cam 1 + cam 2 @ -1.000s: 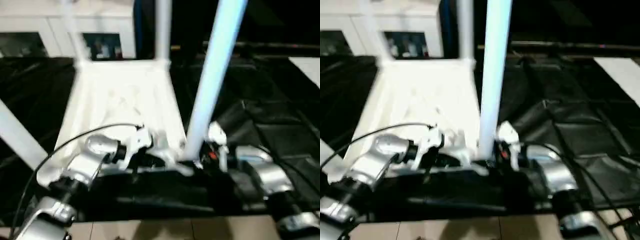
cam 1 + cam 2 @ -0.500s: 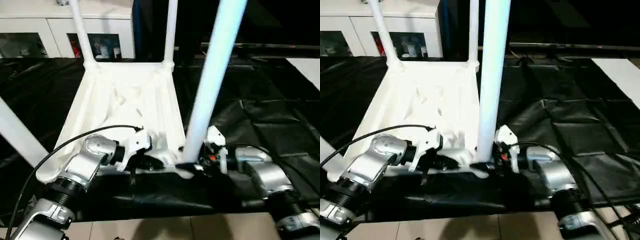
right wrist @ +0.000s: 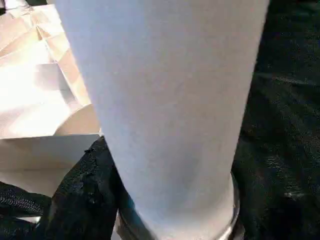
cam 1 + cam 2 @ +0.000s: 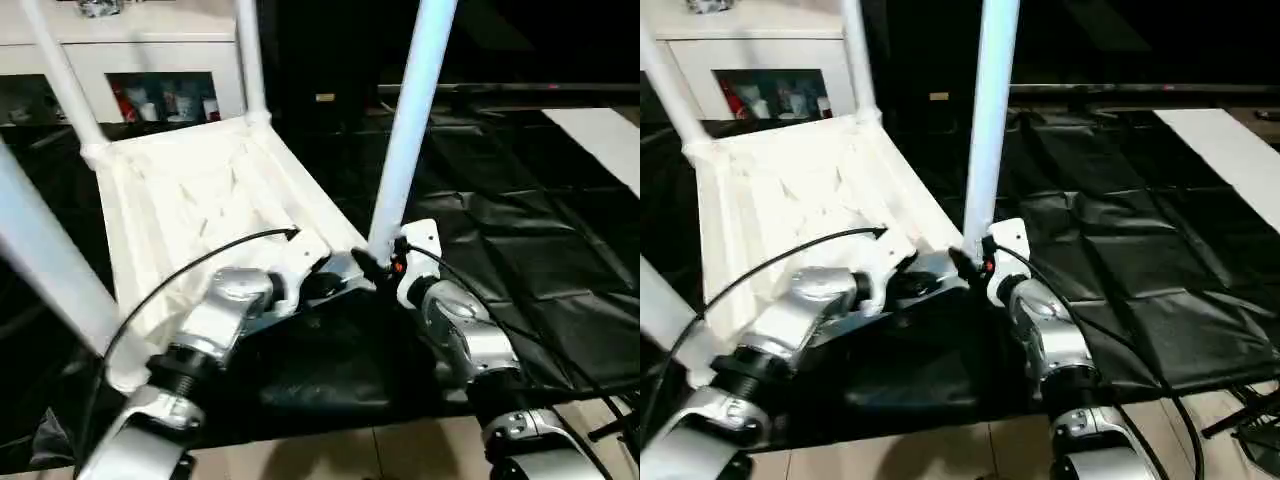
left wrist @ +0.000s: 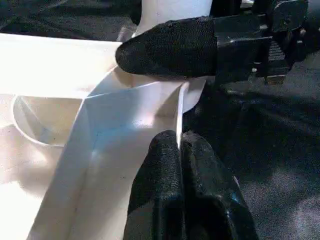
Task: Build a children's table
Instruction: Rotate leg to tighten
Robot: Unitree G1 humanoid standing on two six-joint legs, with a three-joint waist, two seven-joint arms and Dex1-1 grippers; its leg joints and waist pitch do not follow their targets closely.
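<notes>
No writing or brand can be read anywhere. The table point(image 4: 190, 200) is seen upside down on a black sheet point(image 4: 540, 270), in the left and middle of the head views, with its ribbed underside facing up. Four white legs are seen standing up from its corners. One leg point(image 4: 408, 130) is seen in the middle of the frame, and another leg point(image 4: 45, 260) is cut off at the left edge. Two more legs are seen at the far corners, at the upper left.

The left gripper point(image 5: 179, 142) is clenched on the thin rim of the table, close to the near corner. In the left wrist view its two black fingers point(image 5: 162, 170) are pressed together with the white rim between them.

The right gripper point(image 4: 382, 268) is placed at the foot of the middle leg, where the leg meets its corner socket. One black finger point(image 5: 170, 47) is laid against the leg's base. Whether the leg is truly squeezed cannot be told.

A white cabinet point(image 4: 150, 60) with glass doors is seen at the upper left, behind the table, with small coloured things inside. A black cable point(image 4: 190, 275) is draped over the left arm. Pale floor point(image 4: 400, 450) is seen along the bottom edge.
</notes>
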